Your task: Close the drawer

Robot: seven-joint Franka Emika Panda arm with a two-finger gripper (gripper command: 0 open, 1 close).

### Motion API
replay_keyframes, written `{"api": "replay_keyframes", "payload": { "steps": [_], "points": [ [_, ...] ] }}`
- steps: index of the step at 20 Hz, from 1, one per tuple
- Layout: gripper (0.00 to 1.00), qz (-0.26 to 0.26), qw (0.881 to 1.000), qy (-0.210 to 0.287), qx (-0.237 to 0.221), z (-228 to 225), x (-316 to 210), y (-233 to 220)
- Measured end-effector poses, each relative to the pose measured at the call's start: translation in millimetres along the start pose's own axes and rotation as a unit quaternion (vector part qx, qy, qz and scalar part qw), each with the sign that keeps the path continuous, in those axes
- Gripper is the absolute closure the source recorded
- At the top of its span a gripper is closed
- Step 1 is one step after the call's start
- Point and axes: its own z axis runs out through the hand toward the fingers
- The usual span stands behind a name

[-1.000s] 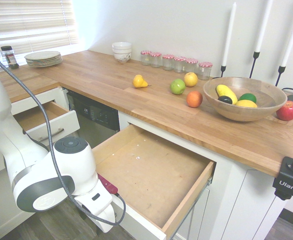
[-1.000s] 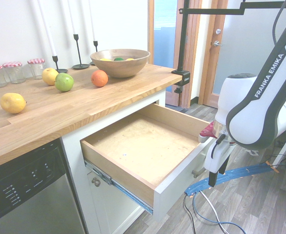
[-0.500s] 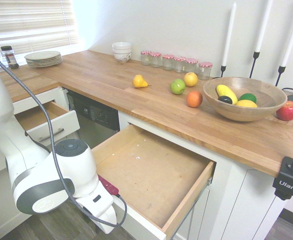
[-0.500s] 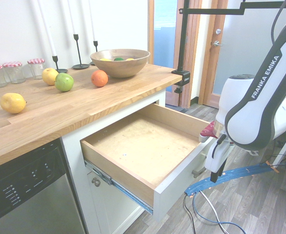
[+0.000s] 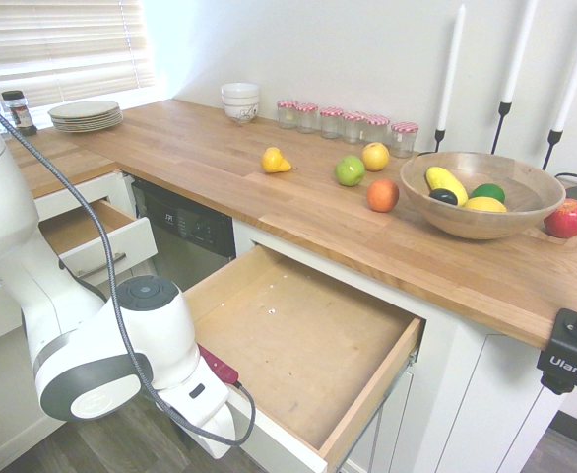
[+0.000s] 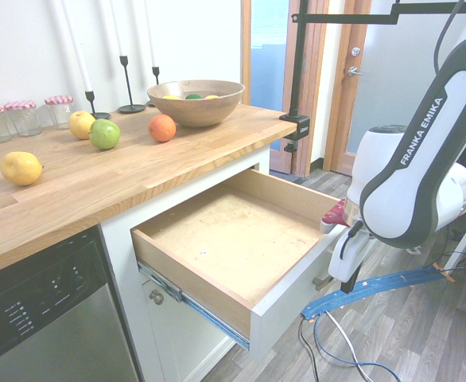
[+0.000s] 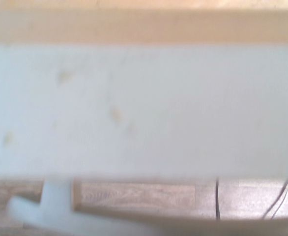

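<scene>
The drawer [image 5: 298, 345] is wide and shallow, and it stands pulled far out from under the wooden counter. Its scuffed tan bottom [image 6: 225, 239] is bare. The white front faces the floor side, and a bit of its silver handle [image 6: 322, 280] shows below the arm. My gripper [image 6: 338, 272] is right at the outside of that white front, near the handle, mostly hidden by the wrist and the drawer. In the first exterior view the gripper [image 5: 222, 432] sits low at the drawer's front edge. The wrist view is filled by the blurred white front [image 7: 144, 108].
A narrower drawer [image 5: 82, 236] stands open to the left, beyond the dishwasher [image 5: 185, 232]. The counter holds a bowl of fruit [image 5: 480, 192], loose fruit, jars [image 5: 348, 123], plates [image 5: 84, 113] and candle holders. Wood floor lies behind the arm.
The arm has shifted closer to the drawer's white front and slightly lower. The drawer has not moved.
</scene>
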Motion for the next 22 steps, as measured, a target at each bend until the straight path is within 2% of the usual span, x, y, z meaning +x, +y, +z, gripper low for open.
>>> {"api": "replay_keyframes", "payload": {
  "steps": [11,22],
  "points": [
    [1.00,0.002,1.000,0.022,0.018,2.0,36.7,-28.0],
    [1.00,0.007,0.996,0.072,0.044,-11.0,96.0,-70.4]
  ]
}}
